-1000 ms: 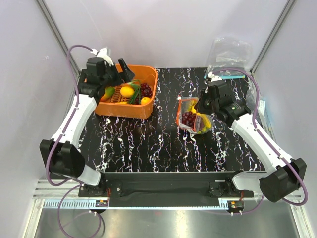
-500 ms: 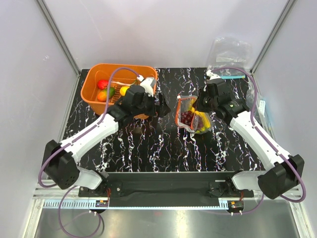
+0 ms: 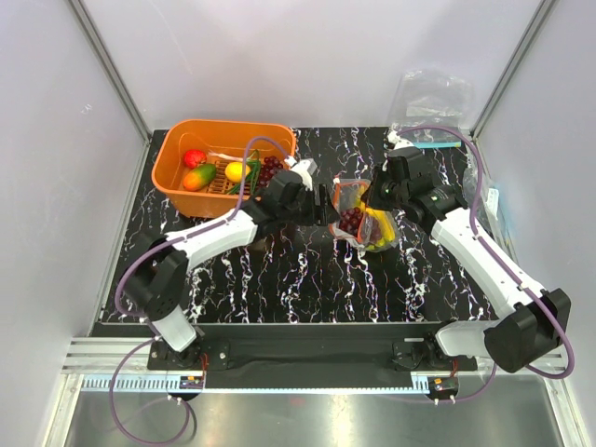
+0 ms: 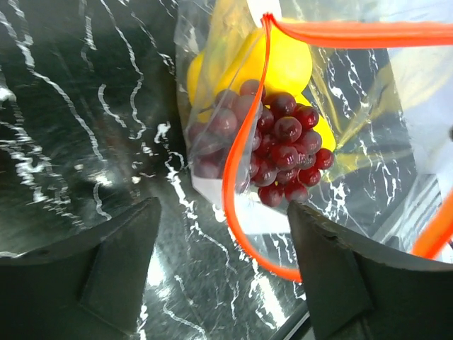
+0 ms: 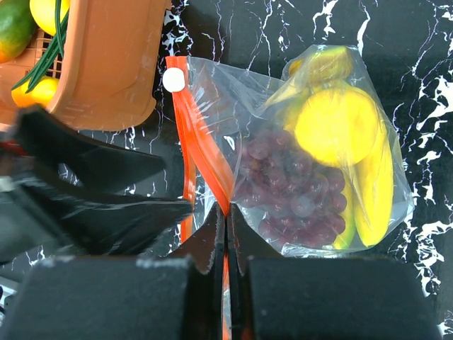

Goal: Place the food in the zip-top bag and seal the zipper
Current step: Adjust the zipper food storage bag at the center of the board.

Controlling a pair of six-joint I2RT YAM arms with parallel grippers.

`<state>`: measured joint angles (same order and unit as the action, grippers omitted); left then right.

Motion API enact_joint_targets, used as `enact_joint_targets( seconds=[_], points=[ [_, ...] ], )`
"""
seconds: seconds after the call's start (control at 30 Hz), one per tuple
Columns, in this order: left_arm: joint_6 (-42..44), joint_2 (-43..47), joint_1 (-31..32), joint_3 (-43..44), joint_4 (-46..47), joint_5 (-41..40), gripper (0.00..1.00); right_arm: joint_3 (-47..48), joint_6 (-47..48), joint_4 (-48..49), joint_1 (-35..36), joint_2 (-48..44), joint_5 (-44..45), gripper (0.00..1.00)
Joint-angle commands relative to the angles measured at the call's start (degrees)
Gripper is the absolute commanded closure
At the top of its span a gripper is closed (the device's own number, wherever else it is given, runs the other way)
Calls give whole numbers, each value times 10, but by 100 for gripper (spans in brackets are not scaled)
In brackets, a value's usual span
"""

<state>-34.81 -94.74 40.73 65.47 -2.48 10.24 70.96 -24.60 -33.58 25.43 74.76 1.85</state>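
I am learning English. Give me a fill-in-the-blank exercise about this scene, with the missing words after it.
1. Inside the zip-top bag, the dark purple fruit is a cluster of ___.
2. The right claw is ___ on the zipper.
3. The left claw is ___, at the bag's mouth.
4. The slotted basket is coloured ___.
Missing words: grapes; shut; open; orange.

Boxed in on three sides by plain, pale white panels [image 3: 307, 56], joined at the back corners by slanting grey metal posts [image 3: 110, 70]. Floored with a glossy black table top [image 3: 279, 279] veined in white like marble, edged at the near side by a silver metal rail [image 3: 307, 387] and, below that, a dull grey sheet-metal ledge [image 3: 326, 424]. Lit softly and evenly, with only faint shadows and pale glints off the black sheen.
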Motion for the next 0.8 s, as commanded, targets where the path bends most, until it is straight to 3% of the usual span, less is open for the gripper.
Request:
enact_joint_targets(
  seconds=[0.0, 0.03, 0.07, 0.23, 0.27, 0.33, 0.5, 0.6, 0.77],
  points=[
    [-25, -25, 8, 16, 64, 20, 28, 7, -12, 30, -3, -1, -5, 100],
    [-30, -33, 9, 16, 77, 28, 33, 8, -13, 28, -4, 0, -4, 100],
    [-39, -44, 11, 15, 85, 35, 47, 8, -16, 26, -4, -1, -4, 100],
    [-43, -68, 27, 22, 116, 74, 82, 8, -26, 12, -4, -7, 1, 100],
    [-40, -73, 32, 30, 116, 86, 98, 7, -26, 5, -4, -9, 1, 100],
    [-33, -66, 32, 35, 95, 85, 100, 8, -28, -6, -4, -17, 15, 100],
    [32, 52, 32, 46, -20, -3, 100, 16, -24, -66, -4, -51, 63, 100],
    [58, 102, 35, 74, -95, -14, 100, 14, -28, -93, -4, -71, 83, 100],
    [60, 173, 53, 82, -121, 0, 100, -5, -54, -127, -4, -87, 70, 100]
  ],
)
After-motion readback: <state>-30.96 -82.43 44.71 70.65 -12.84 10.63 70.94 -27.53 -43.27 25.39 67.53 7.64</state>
